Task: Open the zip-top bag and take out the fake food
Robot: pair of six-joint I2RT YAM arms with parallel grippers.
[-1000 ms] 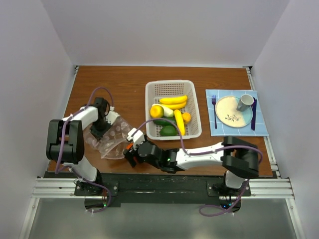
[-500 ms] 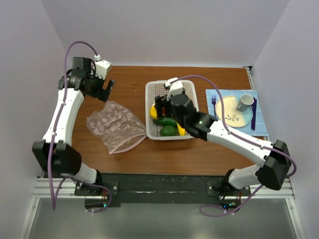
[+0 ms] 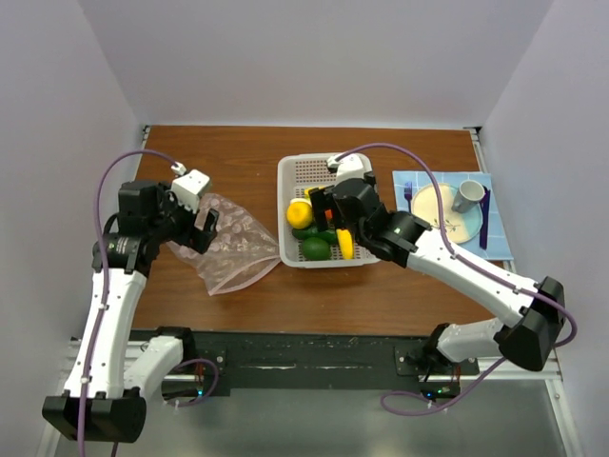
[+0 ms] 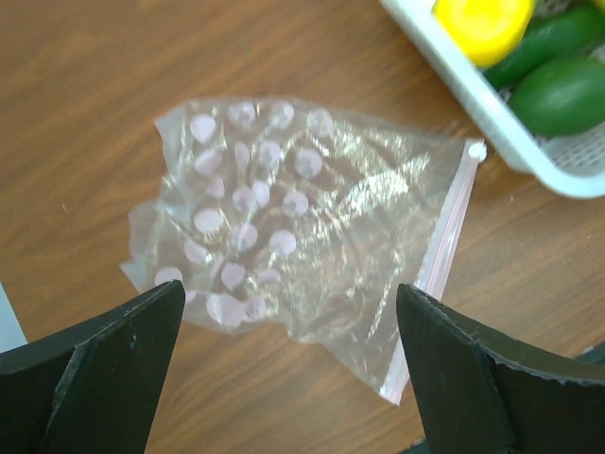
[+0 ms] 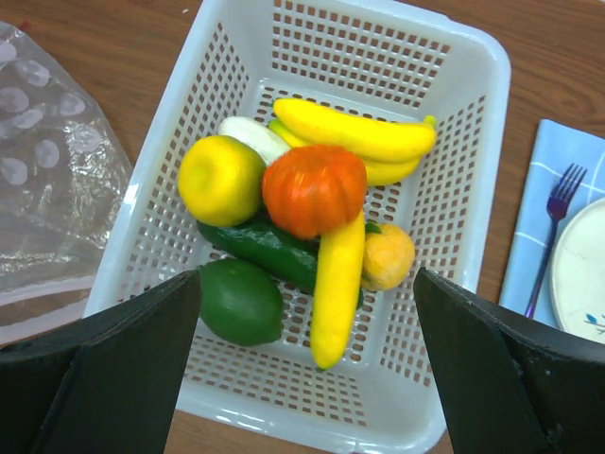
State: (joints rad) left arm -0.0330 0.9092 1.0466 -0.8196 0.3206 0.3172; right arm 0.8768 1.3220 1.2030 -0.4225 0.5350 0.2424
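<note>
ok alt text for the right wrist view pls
A white basket holds the fake food, an orange-red tomato dropping in among bananas, lemon and cucumber. The right hand hangs open above it; the zip-top bag lies at left.

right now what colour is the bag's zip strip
The zip strip is pale pink, clearest in left wrist view.

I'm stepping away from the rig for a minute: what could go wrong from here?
The tomato is still dropping into the basket from the open right gripper hovering over it; it could bounce out. The zip-top bag lies limp and crinkled beneath the open left gripper; a descent might drag it against the basket.
</note>
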